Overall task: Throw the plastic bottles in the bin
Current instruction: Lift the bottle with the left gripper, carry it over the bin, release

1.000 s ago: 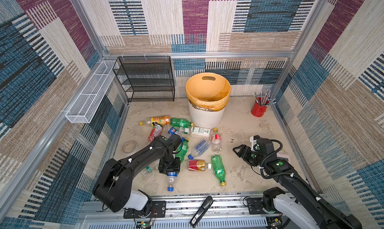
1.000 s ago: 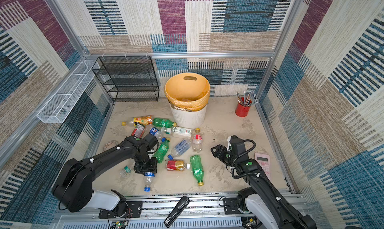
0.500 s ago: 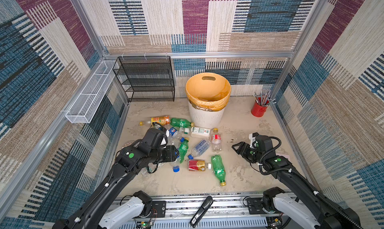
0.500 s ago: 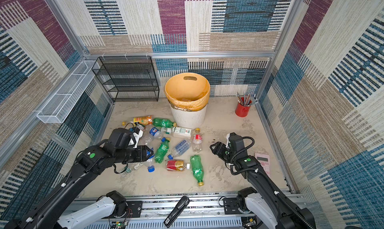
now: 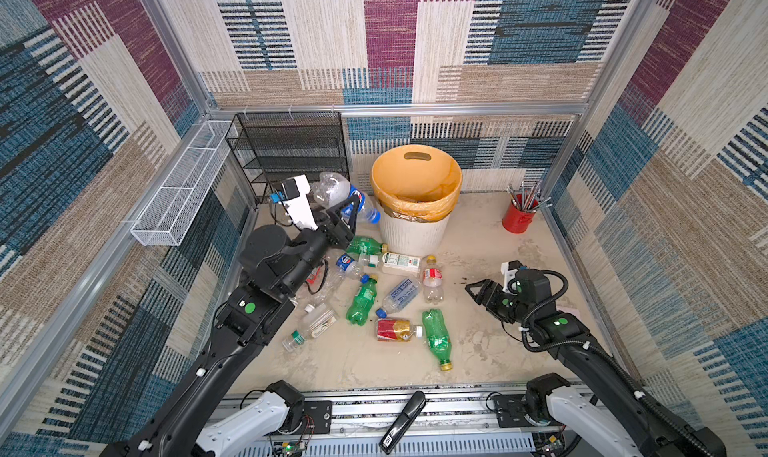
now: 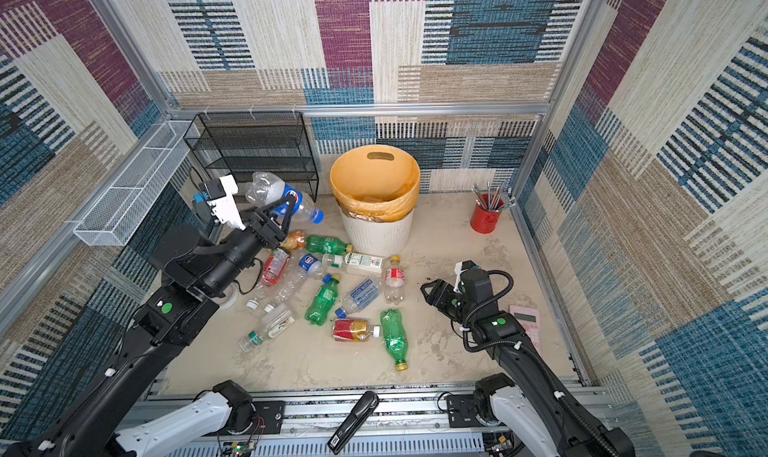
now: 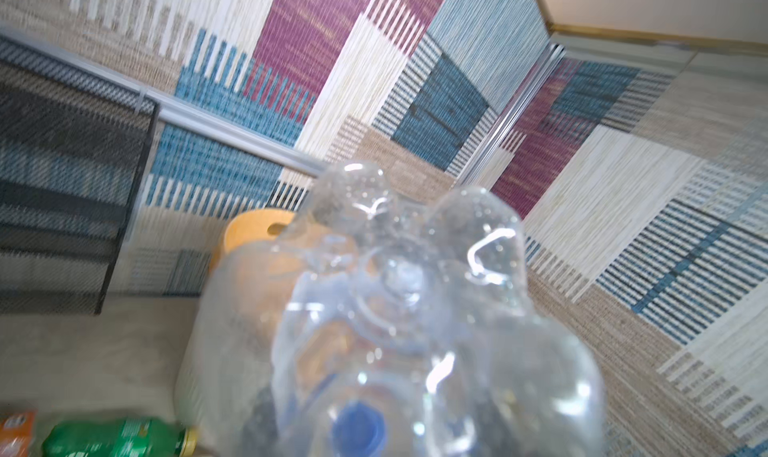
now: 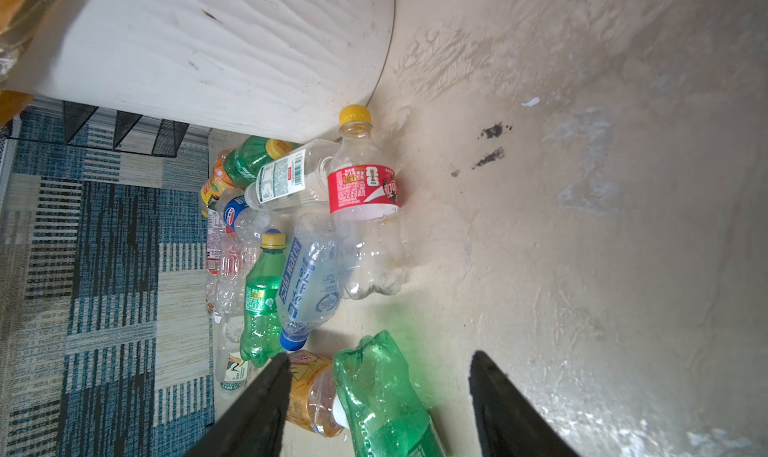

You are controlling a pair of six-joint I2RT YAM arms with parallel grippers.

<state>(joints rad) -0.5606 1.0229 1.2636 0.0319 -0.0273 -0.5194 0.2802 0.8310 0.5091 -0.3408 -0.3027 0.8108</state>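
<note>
L gripper (image 5: 348,210) fingers are clamped on a clear blue-label bottle (image 5: 337,191), held off the floor w/ its blue cap end tilted down, just at 9 o'clock of the bin (image 5: 411,237). R gripper (image 5: 471,289) fingers stand apart, empty, low over the floor at the bin's 5 o'clock. Other bottles (image 5: 361,301) lie scattered at the bin's 6–7 o'clock.

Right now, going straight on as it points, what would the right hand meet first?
Probably the crushed green bottle: its base shows between the fingers of the right hand. The red-labelled bottle lies farther on; depth is unclear.
</note>
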